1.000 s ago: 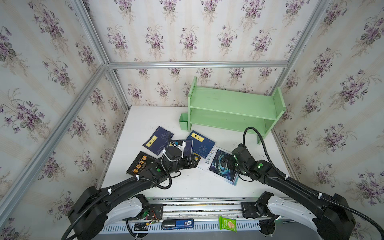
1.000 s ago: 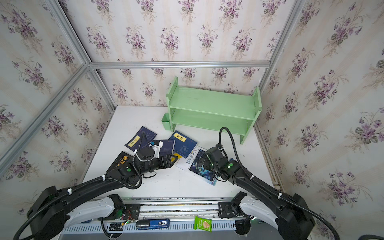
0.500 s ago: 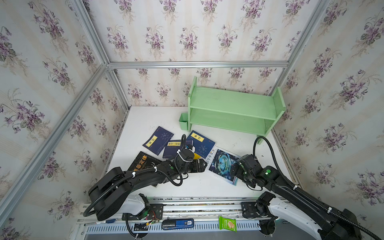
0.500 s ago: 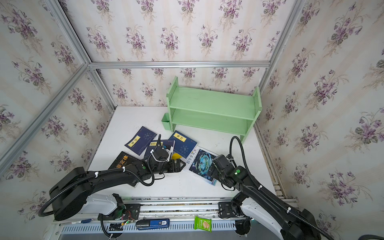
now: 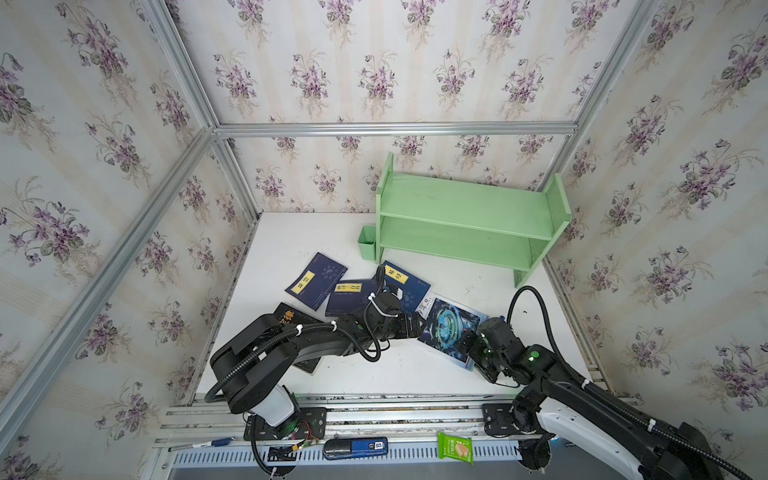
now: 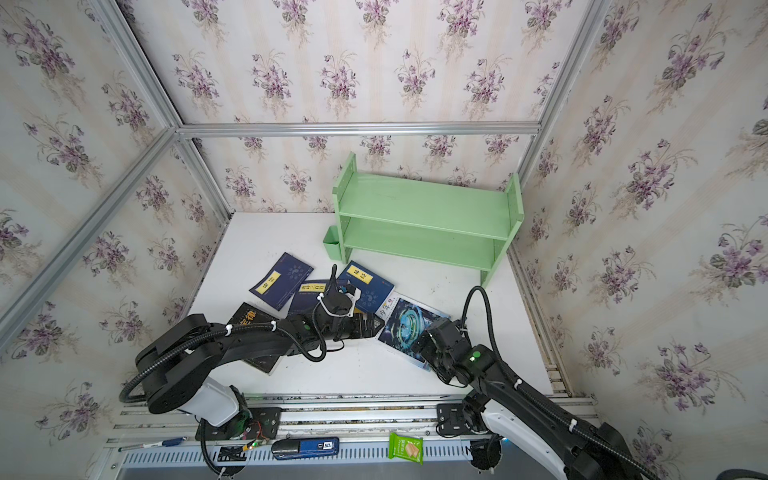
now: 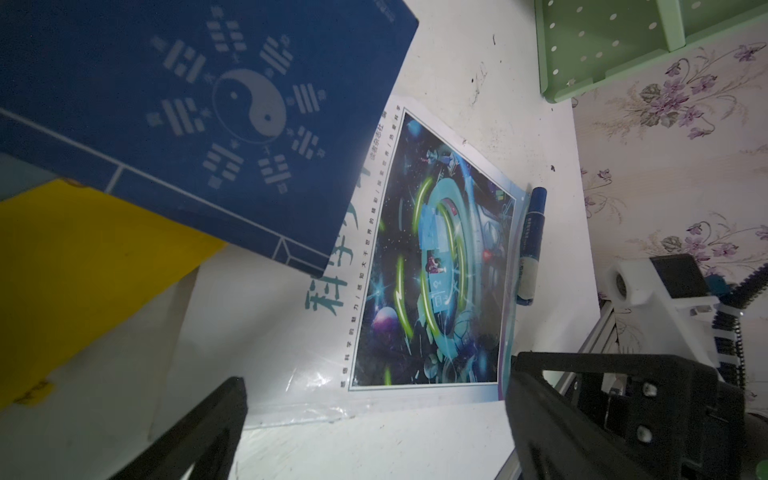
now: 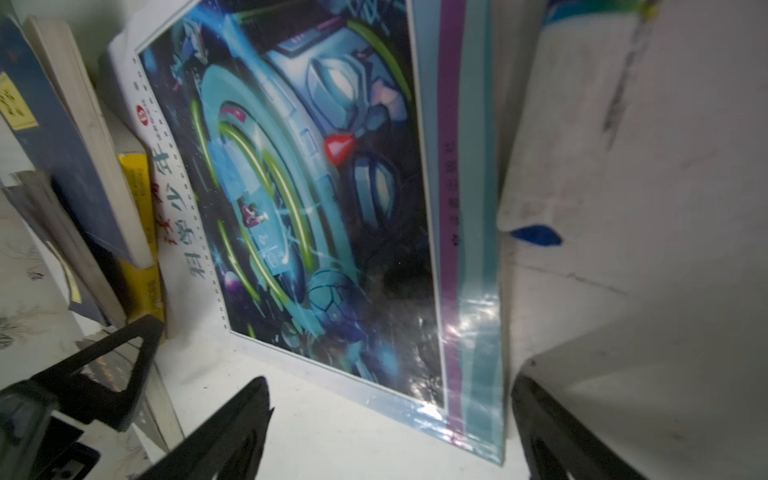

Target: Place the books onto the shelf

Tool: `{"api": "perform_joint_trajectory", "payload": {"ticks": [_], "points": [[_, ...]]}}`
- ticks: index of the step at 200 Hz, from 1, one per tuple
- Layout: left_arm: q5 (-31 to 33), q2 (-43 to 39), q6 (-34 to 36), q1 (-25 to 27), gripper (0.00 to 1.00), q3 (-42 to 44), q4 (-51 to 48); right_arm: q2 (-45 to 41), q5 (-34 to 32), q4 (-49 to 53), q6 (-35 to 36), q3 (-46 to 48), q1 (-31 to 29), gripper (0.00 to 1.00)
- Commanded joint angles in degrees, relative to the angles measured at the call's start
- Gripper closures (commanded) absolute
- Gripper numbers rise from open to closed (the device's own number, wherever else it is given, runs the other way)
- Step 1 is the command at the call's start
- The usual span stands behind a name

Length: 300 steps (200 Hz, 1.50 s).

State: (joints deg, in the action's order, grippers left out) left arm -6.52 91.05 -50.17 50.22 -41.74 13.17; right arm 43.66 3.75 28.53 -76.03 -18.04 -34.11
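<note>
The pale green shelf [image 5: 465,224] [image 6: 424,220] stands at the back right, both tiers bare. The books lie flat in front of it: three navy ones [image 5: 316,280] [image 5: 351,297] [image 5: 405,282], a black one [image 5: 291,318] partly under my left arm, a yellow one [image 7: 62,270] beneath a navy one, and the sci-fi magazine [image 5: 451,328] [image 7: 436,257] [image 8: 316,187]. My left gripper [image 5: 415,326] [image 7: 374,424] is open, low at the magazine's left edge. My right gripper [image 5: 467,349] [image 8: 386,432] is open, its fingers either side of the magazine's near right corner.
A small green cup [image 5: 367,243] hangs on the shelf's left panel. A blue-and-white marker pen [image 7: 530,245] lies along the magazine's right edge. On the front rail sit a blue device [image 5: 355,448], a green snack packet [image 5: 455,448] and a pen [image 5: 199,444]. Papered walls close three sides.
My left gripper has slid right, off the navy books to the magazine's left edge. My right gripper has drawn back from over the magazine to its near right corner.
</note>
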Motion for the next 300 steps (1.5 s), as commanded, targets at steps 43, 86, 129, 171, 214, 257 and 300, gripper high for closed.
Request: {"api": "perform_joint_trajectory", "payload": {"ticks": [43,86,129,171,214,257,300], "points": [[-0.81,3.01,-2.12,-0.03,0.01,-2.60,2.47,-5.04,1.26,12.12,-8.97,-1.06,-0.08,0.10],[0.05,4.00,-1.95,-0.03,0.01,-3.77,2.72,-5.70,3.17,12.76,-11.69,0.11,-0.10,0.10],[-1.63,6.21,-2.41,-0.03,0.01,-4.08,3.39,-2.31,3.20,5.75,-16.02,1.81,-0.45,0.12],[-2.82,8.55,-4.11,-0.03,0.01,-3.71,5.78,-0.86,1.59,2.70,-19.98,2.29,-1.82,0.12],[-4.69,10.97,-6.09,-0.12,0.01,-3.26,8.00,-5.15,-5.49,-4.18,-17.93,3.97,-2.96,0.14],[-6.20,12.05,-6.26,-0.29,0.01,-3.41,8.36,-9.33,-11.74,-10.31,-12.75,3.79,-3.02,0.14],[-6.40,11.90,-6.25,-0.38,0.01,-3.53,8.35,-10.91,-12.83,-18.59,-8.55,4.89,-3.16,0.19]]}}
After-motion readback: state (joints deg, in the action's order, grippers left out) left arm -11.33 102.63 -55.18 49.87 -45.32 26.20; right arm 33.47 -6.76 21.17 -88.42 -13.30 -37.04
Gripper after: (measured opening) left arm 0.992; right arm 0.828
